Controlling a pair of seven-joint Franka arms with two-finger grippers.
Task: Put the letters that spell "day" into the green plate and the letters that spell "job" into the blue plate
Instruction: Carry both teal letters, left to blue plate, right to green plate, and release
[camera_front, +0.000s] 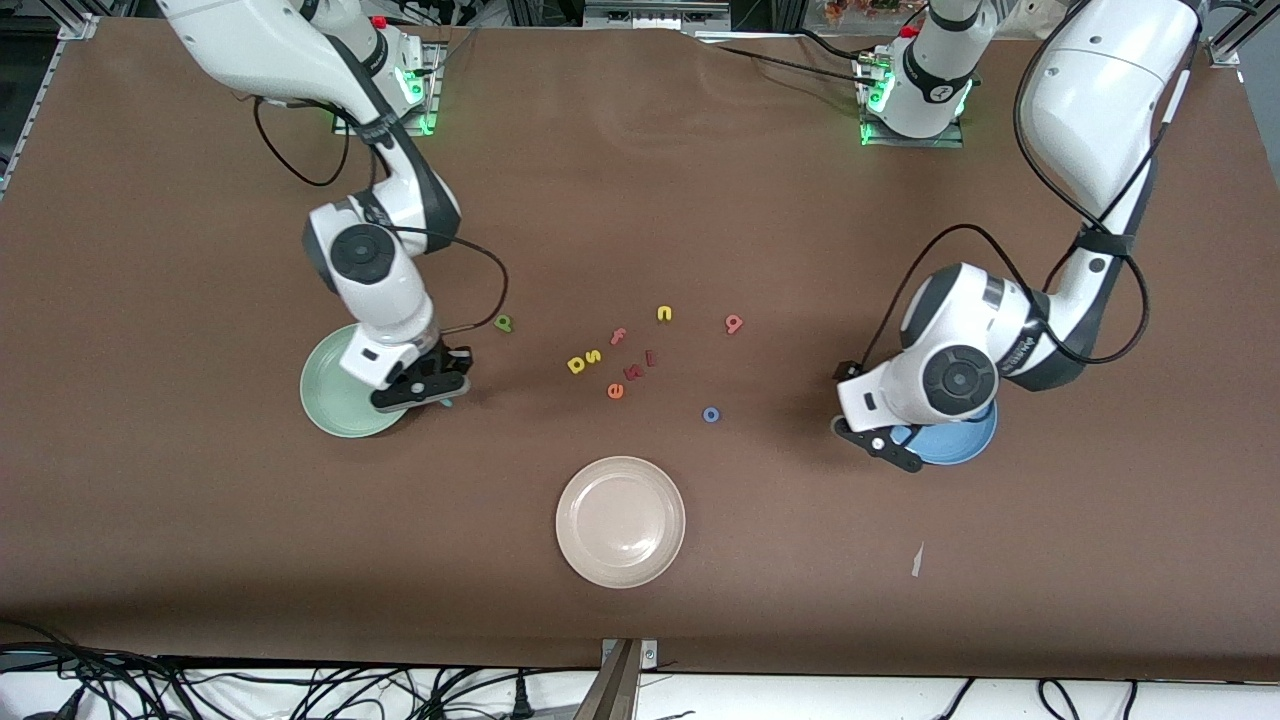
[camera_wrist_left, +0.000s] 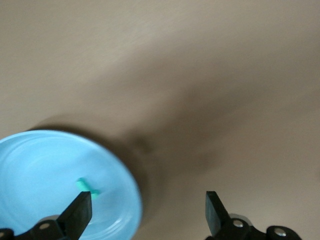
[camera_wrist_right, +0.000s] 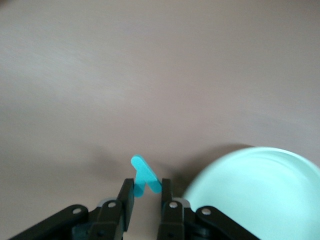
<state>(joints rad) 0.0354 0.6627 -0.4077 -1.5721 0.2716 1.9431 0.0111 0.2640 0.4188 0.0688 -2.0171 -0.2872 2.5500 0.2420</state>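
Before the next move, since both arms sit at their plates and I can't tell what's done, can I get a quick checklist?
1. Right end effector shut on the teal Y: ok.
2. Teal Y over the green plate: not ok, it hangs just beside the rim.
3. Left end effector open and empty over the blue plate edge: ok.
4. Teal j lying in the blue plate: ok.
5. Blue o and pink-red b in the blue plate: not ok, both on the table.
6. Yellow D in the green plate: not ok.

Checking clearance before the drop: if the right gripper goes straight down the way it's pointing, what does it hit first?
Probably bare table just beside the green plate; the right gripper, shut on the teal Y, seems just off its rim.
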